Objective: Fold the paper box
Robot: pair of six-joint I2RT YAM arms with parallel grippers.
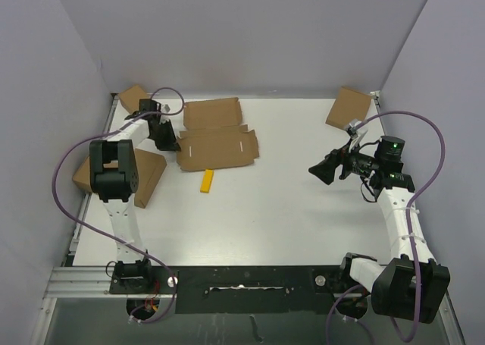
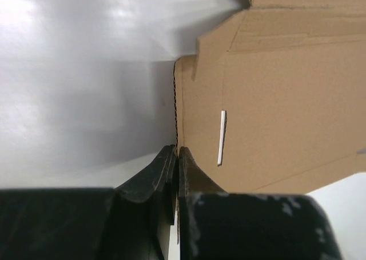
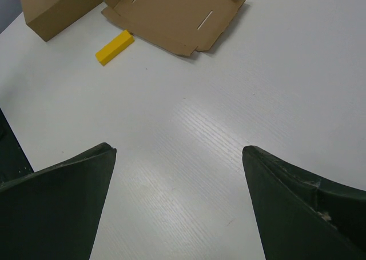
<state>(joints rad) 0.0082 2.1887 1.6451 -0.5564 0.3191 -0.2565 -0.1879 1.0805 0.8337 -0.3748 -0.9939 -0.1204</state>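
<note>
paper box [image 1: 218, 148] (unfolded), edge in left jaws

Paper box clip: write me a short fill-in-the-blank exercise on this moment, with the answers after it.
1. The left tool is ___ on an edge of the paper box.
2. The right tool is ___ and hangs over bare table, apart from the paper box.
3. The small block lying on the table just beside the paper box is ___ in colour.

Missing words: shut; open; yellow.
</note>
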